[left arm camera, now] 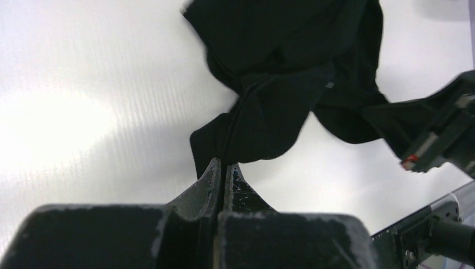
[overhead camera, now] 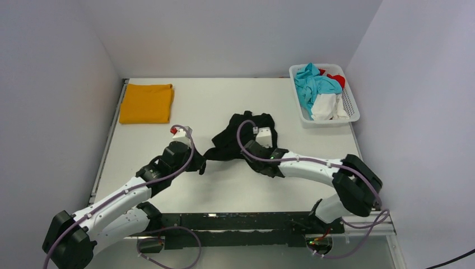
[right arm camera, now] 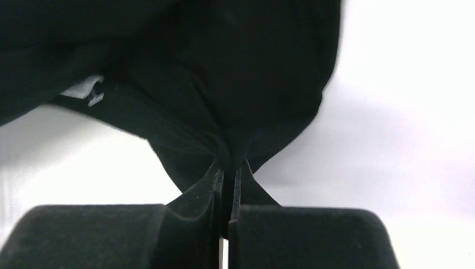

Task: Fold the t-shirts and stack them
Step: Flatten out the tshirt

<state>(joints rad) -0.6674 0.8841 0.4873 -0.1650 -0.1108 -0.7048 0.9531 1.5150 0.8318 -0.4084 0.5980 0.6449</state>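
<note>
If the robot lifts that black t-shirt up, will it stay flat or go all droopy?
Probably droopy: the black t-shirt lies crumpled in soft folds and bunches thin where the jaws pinch it. It would likely sag between the two pinched spots. Being thin cloth, it should slide across the table, not roll.

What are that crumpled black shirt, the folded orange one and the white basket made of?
The crumpled black t-shirt: soft matte cloth, probably knit cotton; it bunches in limp folds. The folded orange-yellow t-shirt: seemingly similar cloth, matte, lying flat with soft edges. The white lattice basket: likely rigid plastic, smooth, with evenly moulded holes in its walls.
</note>
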